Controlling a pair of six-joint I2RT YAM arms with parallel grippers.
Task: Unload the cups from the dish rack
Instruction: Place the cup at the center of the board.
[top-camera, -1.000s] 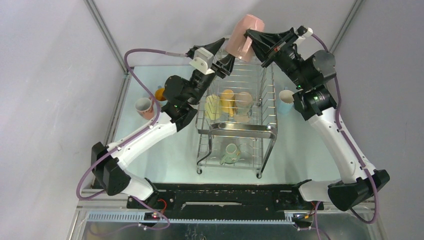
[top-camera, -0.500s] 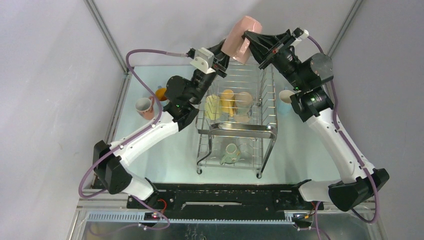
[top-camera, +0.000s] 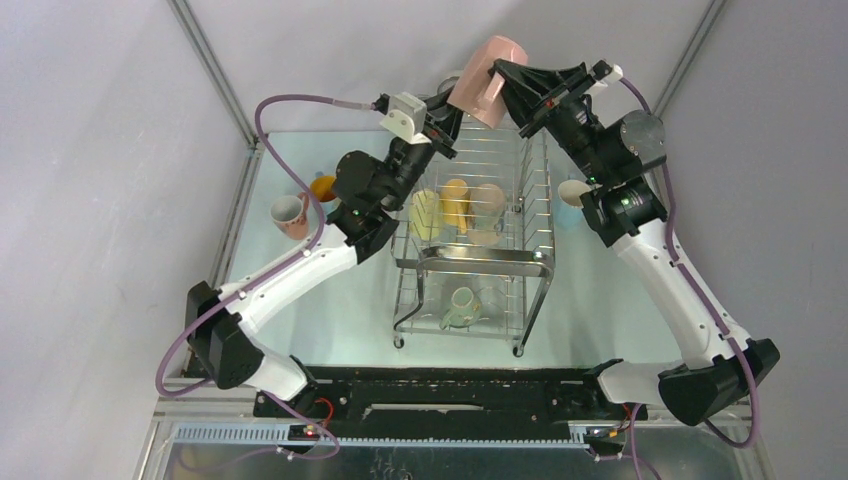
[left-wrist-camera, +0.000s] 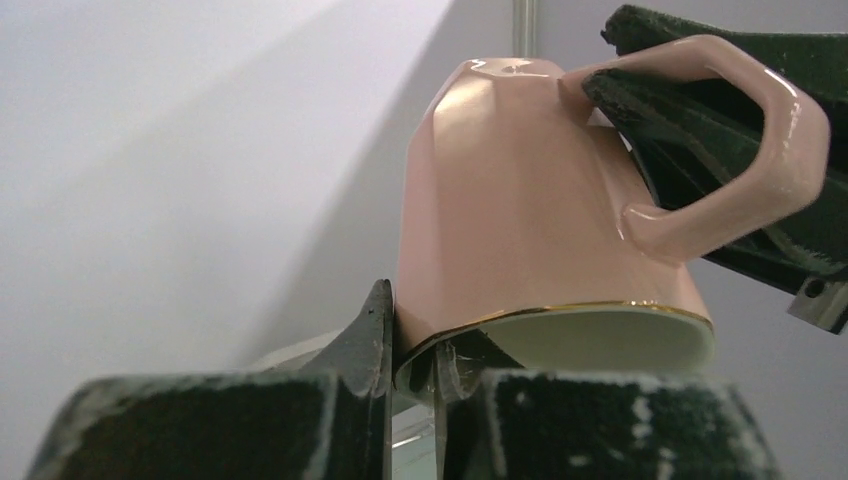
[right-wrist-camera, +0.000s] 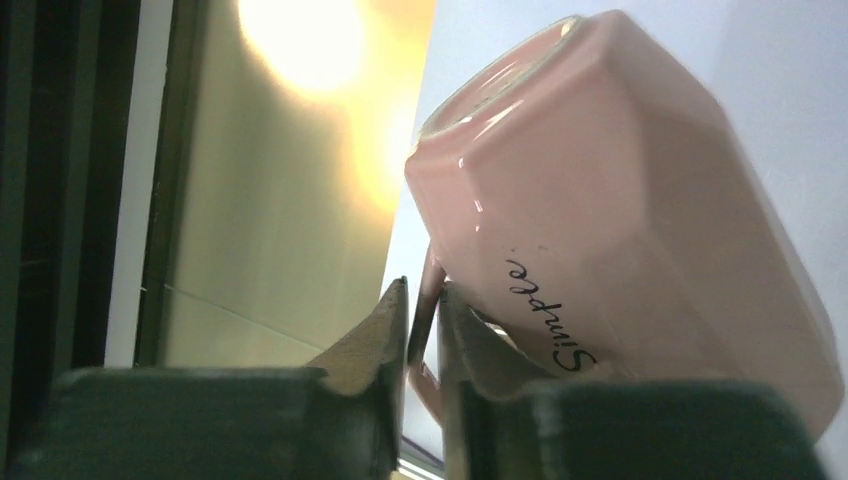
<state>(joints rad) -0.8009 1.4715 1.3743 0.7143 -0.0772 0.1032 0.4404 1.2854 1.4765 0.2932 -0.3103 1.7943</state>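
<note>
Dish rack (top-camera: 487, 262) mid-frame, cups (top-camera: 456, 203) inside. Top centre, above its far end: pink mug (top-camera: 487, 70), tilted, mid-air. Right claw (right-wrist-camera: 422, 312) clamped on handle, left claw (left-wrist-camera: 412, 368) pinching rim. Handover, likely. Next: right releases, left carries it tableward.

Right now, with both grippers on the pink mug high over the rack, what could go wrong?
1. The left gripper pinches only the thin rim of the pink mug; if the right gripper lets go of the handle, the mug may pivot and slip.
2. It hangs above the dish rack, so a drop could strike the mugs in its upper tier.
3. With both arms clamped, any mismatched motion could wrench it loose.
</note>
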